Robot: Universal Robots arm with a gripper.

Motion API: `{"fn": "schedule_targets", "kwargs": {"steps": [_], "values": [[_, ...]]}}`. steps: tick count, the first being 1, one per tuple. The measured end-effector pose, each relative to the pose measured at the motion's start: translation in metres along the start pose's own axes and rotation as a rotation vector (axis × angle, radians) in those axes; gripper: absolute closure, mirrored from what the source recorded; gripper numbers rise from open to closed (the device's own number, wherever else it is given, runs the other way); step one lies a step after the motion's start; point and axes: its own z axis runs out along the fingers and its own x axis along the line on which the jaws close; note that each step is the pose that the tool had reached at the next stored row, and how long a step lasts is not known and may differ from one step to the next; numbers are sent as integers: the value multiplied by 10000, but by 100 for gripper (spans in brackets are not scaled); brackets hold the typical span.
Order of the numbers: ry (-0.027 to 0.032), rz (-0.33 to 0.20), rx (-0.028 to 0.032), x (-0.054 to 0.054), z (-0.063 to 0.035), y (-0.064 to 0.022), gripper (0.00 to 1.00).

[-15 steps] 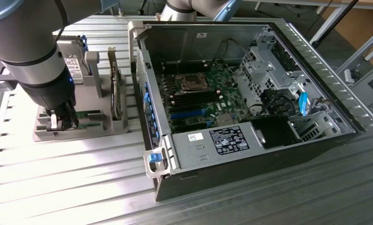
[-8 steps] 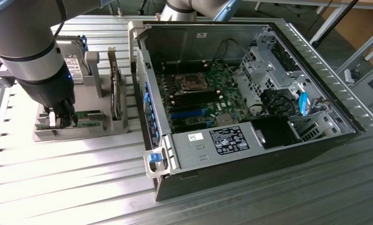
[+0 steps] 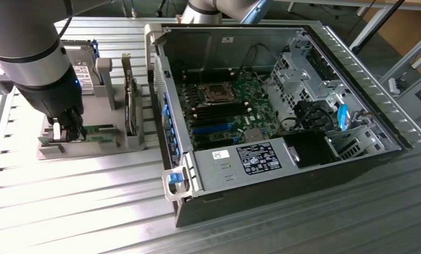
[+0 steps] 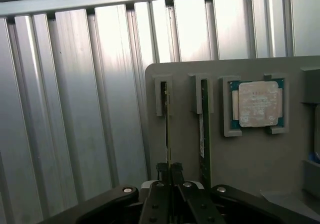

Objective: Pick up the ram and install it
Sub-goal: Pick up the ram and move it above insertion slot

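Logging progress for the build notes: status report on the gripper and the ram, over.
Gripper shut on long thin green ram stick. Stick on edge, seated in grey plastic holder slot. Second green stick beside it, apart; nothing in the way.

The long, narrow green circuit-board ram stick [image 4: 166,129] stands on edge in a slot of the flat grey holder [image 4: 250,174], seen edge-on as a thin dark line, one end clamped in the closed gripper [image 4: 170,170]. A second stick [image 4: 204,124], green-edged with a white label, stands parallel just beside it.
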Motion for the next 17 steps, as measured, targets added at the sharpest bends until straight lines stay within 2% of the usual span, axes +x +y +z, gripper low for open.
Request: {"fn": "schedule_targets", "kwargs": {"steps": [9, 17], "values": [[0, 0, -1, -4, -159, -4, 89], [-1, 0, 0, -5, -232, -7, 89]]}}
